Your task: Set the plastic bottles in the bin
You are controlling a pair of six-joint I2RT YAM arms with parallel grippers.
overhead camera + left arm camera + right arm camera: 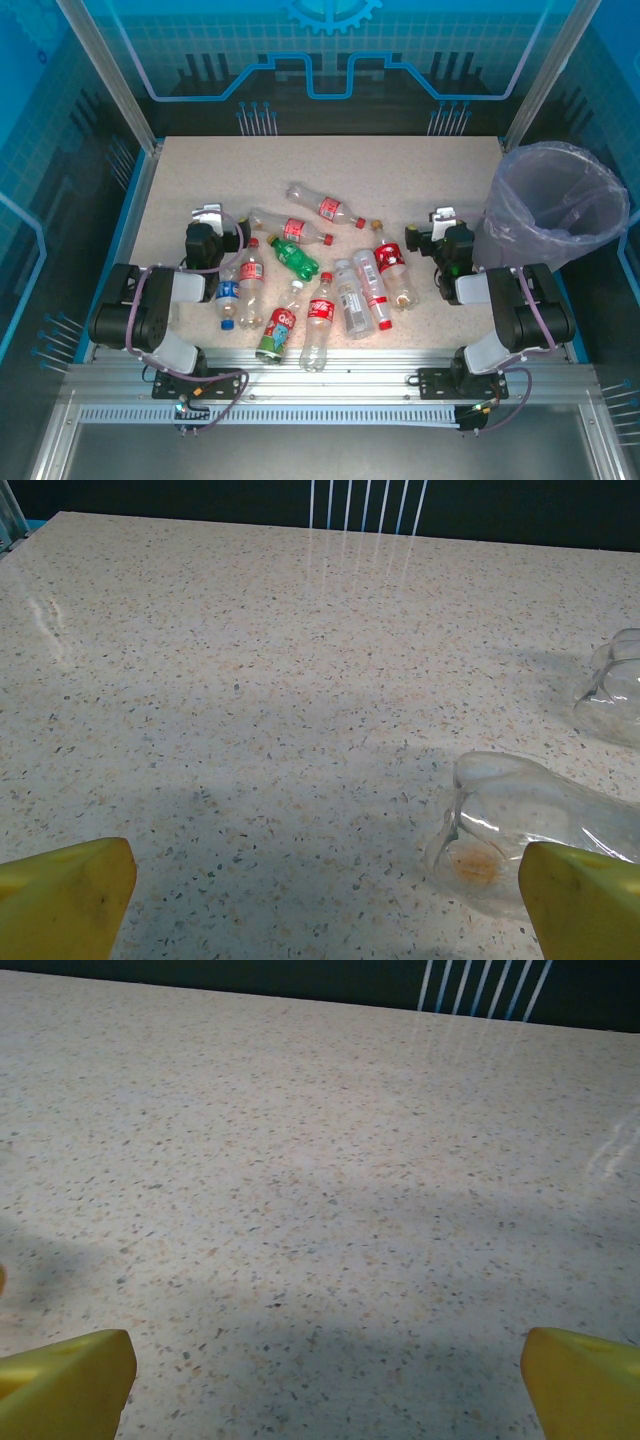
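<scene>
Roughly a dozen plastic bottles (320, 312) lie scattered on the surface (430, 170) between the arms — bin (508, 232) at far right. Apparently empty: light, thin-walled, slick, prone to rolling. Grip across the mid-body. Both jaws stand spread, holding nothing.

Left fingers (62, 898), right fingers (62, 1382) spread wide, hovering low.

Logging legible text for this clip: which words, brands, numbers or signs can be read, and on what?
Nothing reads clearly.
Red-label bottles: white lettering, too small to read.
Blue-label bottle: blurred.
Green bottle: label unreadable.
Gear emblem on the back panel: a sign, no words.
</scene>
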